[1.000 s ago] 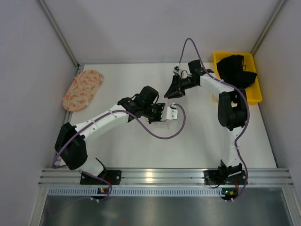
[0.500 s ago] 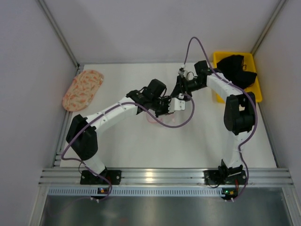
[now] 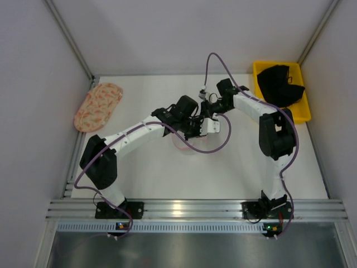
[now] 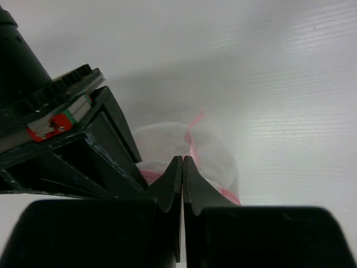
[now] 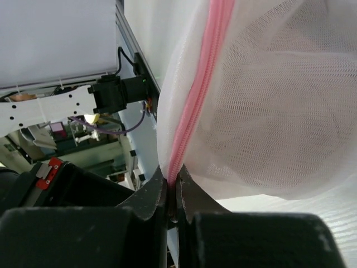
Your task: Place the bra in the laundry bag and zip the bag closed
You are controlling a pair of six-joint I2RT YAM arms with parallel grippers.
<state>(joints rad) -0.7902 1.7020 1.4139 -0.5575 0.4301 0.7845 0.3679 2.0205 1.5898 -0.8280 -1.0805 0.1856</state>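
Right gripper [image 5: 172, 181] has re-closed and now pinches the pink zip [image 5: 207, 61] of the laundry bag [image 4: 167, 139], which sits at the centre of the table [image 3: 167, 178]; left gripper [image 4: 182, 162] is clenched at the bag's rim, but I cannot tell whether it holds mesh. The bra [image 5: 284, 111] is judged to be the black thing in the yellow bin; zipping does not look ready to proceed.

my white-and-black left arm [image 3: 134, 135] stretches forward and right, its black two-finger left gripper [image 4: 182, 163] pressed fully together. my right arm [image 3: 252, 106] folds back leftward to meet it, right gripper [image 5: 172, 180] pinching the pink zip of the white mesh laundry bag [image 5: 268, 111].
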